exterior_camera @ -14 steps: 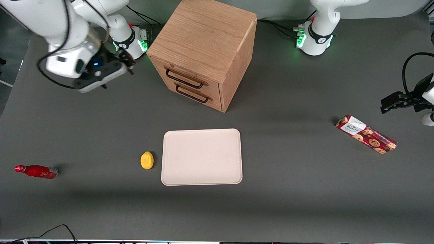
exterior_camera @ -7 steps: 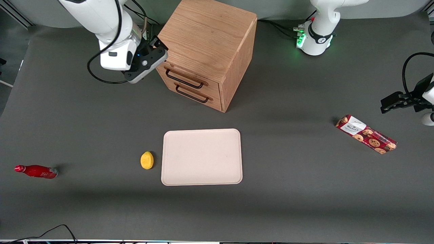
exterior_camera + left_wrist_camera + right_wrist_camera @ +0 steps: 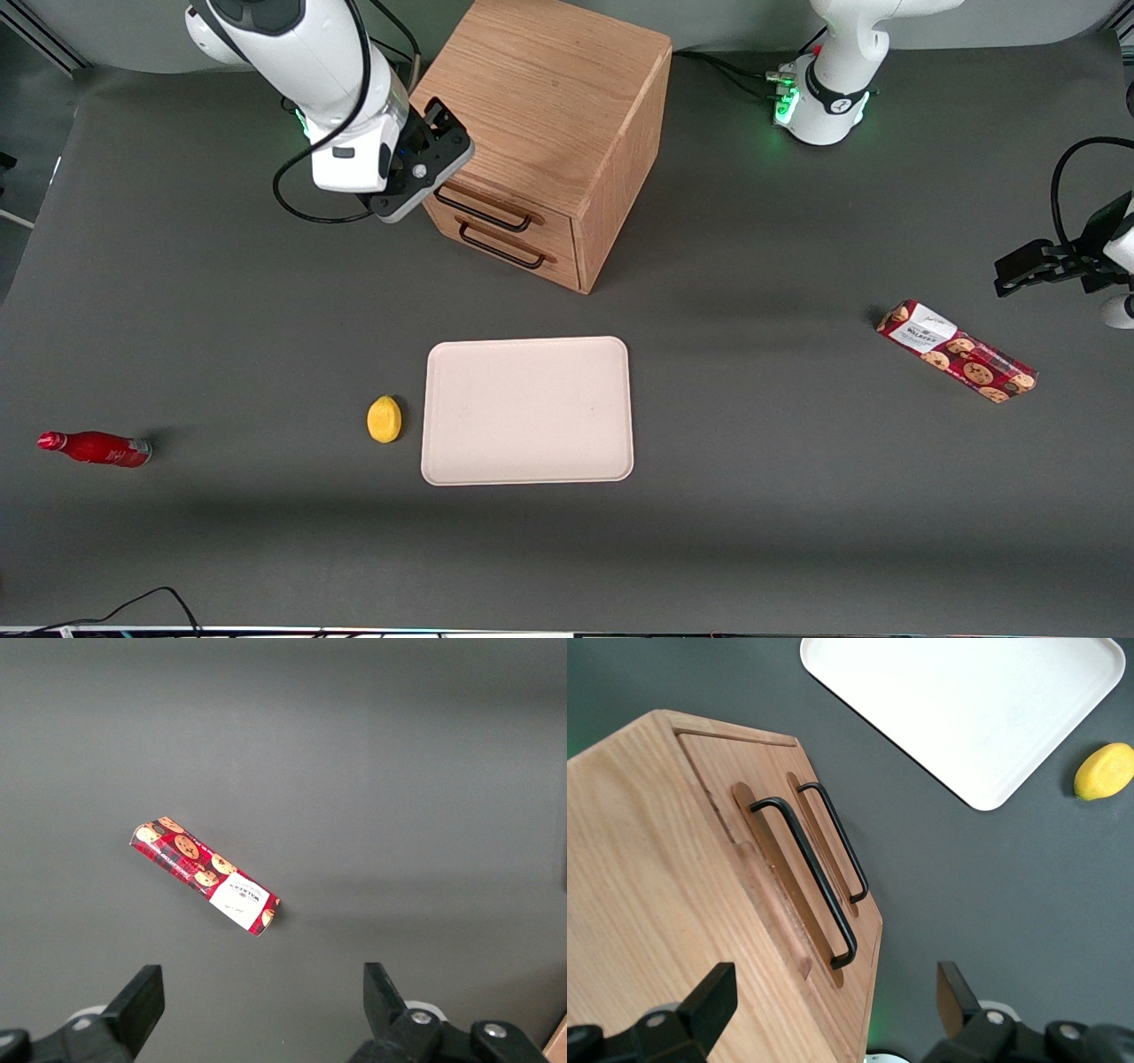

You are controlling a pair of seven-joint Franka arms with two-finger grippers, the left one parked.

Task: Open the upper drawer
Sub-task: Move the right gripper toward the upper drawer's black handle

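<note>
**Closing in on the top handle**

Upper drawer [image 3: 483, 206] shut flush in the front of the oak cabinet [image 3: 540, 97], well back on the table, nearer the working arm's end. Thin dark bar handle [image 3: 804, 877] standing proud of a shallow recess, directly above the identical handle of the bottom drawer [image 3: 505, 248]; little room between the two bars.

Gripper [image 3: 434, 146] poised at the cabinet's top front corner, just above the end of the upper handle, fingers [image 3: 713, 997] spread wide and holding nothing. No contact yet with bar or wood.

Best approach, judging from this: drop the fingers to straddle the upper bar near its middle, not at the end, one finger above and one below, clear of the lower bar. Close firmly, then pull straight out along the drawer's own line, square to the cabinet front, since a skewed pull could jam the drawer or drag the whole cabinet.

Farther forward: pale tray [image 3: 527, 409] with a lemon [image 3: 384, 418] just beside it. Red bottle [image 3: 95, 447] and cookie box [image 3: 957, 351] well apart at opposite table ends.
</note>
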